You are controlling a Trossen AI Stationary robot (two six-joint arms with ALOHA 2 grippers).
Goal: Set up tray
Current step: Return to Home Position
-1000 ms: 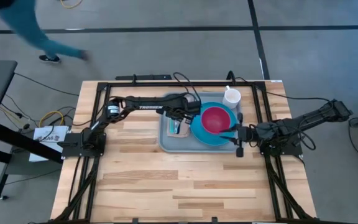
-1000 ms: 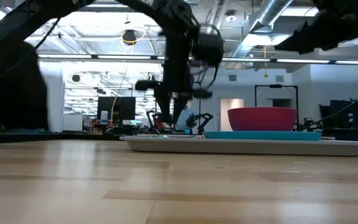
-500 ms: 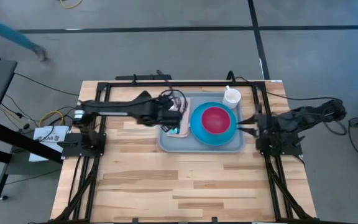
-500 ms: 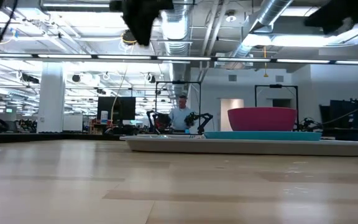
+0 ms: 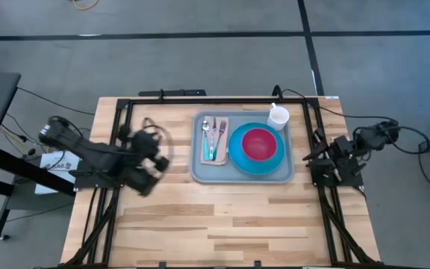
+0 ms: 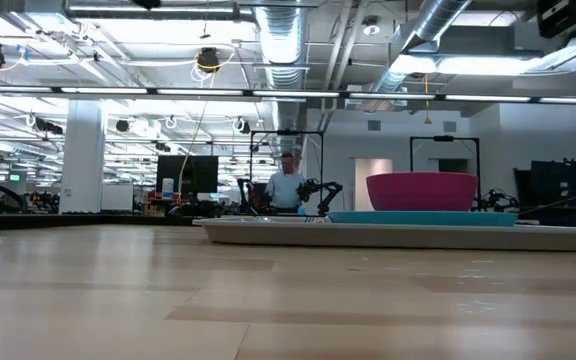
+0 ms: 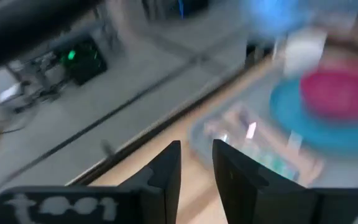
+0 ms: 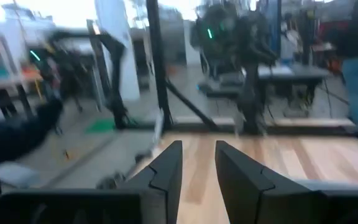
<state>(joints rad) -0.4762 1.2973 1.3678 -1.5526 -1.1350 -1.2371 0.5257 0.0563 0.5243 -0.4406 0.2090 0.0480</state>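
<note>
The grey-blue tray point(image 5: 201, 170) lies flat on the far middle of the table; it also shows in the low view point(image 6: 268, 231). On it stands a blue plate point(image 5: 239, 158) with a red bowl point(image 5: 258, 143). A tan napkin point(image 5: 209, 155) with a fork and a spoon point(image 5: 213, 134) lies on the tray's left part. A white cup point(image 5: 278, 117) stands at the tray's far right corner. My left gripper point(image 5: 159, 161) hovers left of the tray, fingers nearly together point(image 7: 196, 149), empty. My right gripper point(image 5: 309, 155) is drawn back at the table's right edge, fingers nearly together point(image 8: 199, 149), empty.
Black frame rails point(image 5: 200, 101) run along the table's far, left and right sides. The near half of the wooden table point(image 5: 215, 224) is bare. A person point(image 6: 288, 188) stands in the room beyond the table.
My left gripper has drawn back from above the napkin and cutlery on the tray, toward the table's left edge. My right gripper has drawn back from the plate's right side to the table's right edge. The tray and the things on it stay where they were.
</note>
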